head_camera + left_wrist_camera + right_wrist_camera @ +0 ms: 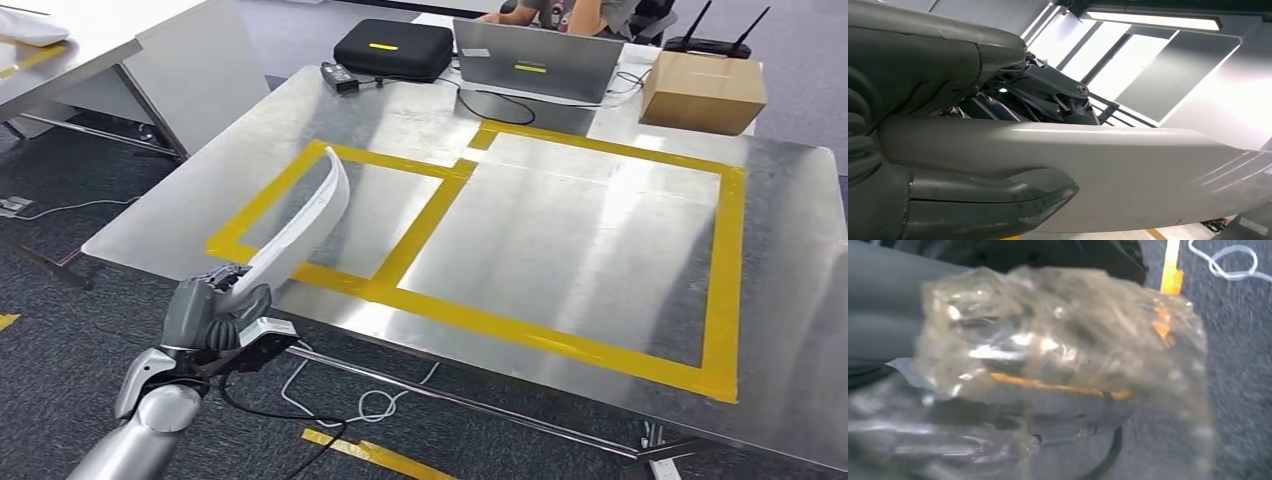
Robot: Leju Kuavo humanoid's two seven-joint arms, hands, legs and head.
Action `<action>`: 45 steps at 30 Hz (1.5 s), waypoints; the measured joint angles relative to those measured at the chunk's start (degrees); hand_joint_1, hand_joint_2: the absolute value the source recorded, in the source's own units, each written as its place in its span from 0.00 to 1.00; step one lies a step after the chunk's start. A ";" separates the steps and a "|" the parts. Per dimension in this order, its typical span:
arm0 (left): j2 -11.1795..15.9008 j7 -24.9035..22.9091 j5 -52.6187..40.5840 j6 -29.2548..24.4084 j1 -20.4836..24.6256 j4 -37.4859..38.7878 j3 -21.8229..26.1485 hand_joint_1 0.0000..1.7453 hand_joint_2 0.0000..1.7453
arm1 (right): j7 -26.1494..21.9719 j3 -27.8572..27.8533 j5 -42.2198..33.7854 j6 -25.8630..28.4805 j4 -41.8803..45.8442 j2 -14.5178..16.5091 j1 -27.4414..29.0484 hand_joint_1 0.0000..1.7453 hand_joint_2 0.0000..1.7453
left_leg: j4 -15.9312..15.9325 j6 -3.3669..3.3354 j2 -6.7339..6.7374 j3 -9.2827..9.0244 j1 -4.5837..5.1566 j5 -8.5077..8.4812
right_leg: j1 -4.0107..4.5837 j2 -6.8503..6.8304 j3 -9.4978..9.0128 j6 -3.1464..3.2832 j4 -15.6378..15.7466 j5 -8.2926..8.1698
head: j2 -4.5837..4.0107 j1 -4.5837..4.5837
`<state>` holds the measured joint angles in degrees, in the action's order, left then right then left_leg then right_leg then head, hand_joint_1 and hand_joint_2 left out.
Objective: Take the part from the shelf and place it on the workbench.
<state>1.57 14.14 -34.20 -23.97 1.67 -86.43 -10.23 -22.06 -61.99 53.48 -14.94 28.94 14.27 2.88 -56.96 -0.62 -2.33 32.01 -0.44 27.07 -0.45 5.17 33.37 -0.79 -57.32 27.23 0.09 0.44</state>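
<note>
My left hand (215, 310) grips the lower end of a long, curved white part (300, 225). The part slants up over the near left edge of the steel workbench (560, 230), above the smaller of two yellow-taped rectangles (430, 215). In the left wrist view the white part (1128, 175) lies between the grey thumb (988, 200) and the dark fingers (1048, 95). In the right wrist view a crumpled clear plastic wrap (1058, 340) with orange marks blurs over my right hand (878, 315); whether that hand holds it is unclear.
At the workbench's far edge stand a black case (393, 48), a laptop (537, 60), a cardboard box (703, 92) and a router (715, 45), with a person (580, 12) seated behind. Cables (370, 400) and yellow tape (380, 455) lie on the floor. A second table (90, 50) stands to the left.
</note>
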 joint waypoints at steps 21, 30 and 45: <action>-0.28 -1.11 -1.26 -0.27 1.64 2.50 -0.35 1.00 1.00 | -0.62 -1.26 1.54 -0.10 -0.63 -0.09 -0.83 0.00 0.00 | -15.77 2.12 2.92 6.15 -0.18 8.88 | 0.07 -4.76 -0.60 1.71 0.38 0.06 | 0.00 0.17; -0.33 -3.63 -6.82 -0.92 5.28 5.96 -0.88 1.00 1.00 | -0.69 -2.34 3.01 -0.42 -1.41 -0.04 -1.32 0.00 0.00 | -0.04 0.89 2.21 0.01 0.23 0.14 | 0.77 -3.41 -0.37 1.37 -0.03 0.23 | 0.00 0.12; 0.46 -9.99 -19.01 -2.70 18.53 21.57 -1.49 1.00 1.00 | -2.25 -3.16 6.49 1.96 -7.77 -1.71 -3.17 0.00 0.00 | -0.04 0.23 2.18 0.18 0.64 -0.17 | 0.32 -3.45 -0.39 0.49 0.46 -0.38 | 0.00 0.14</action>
<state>2.03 4.15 -53.21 -26.67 20.20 -64.86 -11.73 -24.31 -65.14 59.97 -12.98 21.17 12.56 -0.29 -57.00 -0.39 -0.15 32.20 0.20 26.90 -0.13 1.72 32.98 -0.30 -56.87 26.85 0.09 0.57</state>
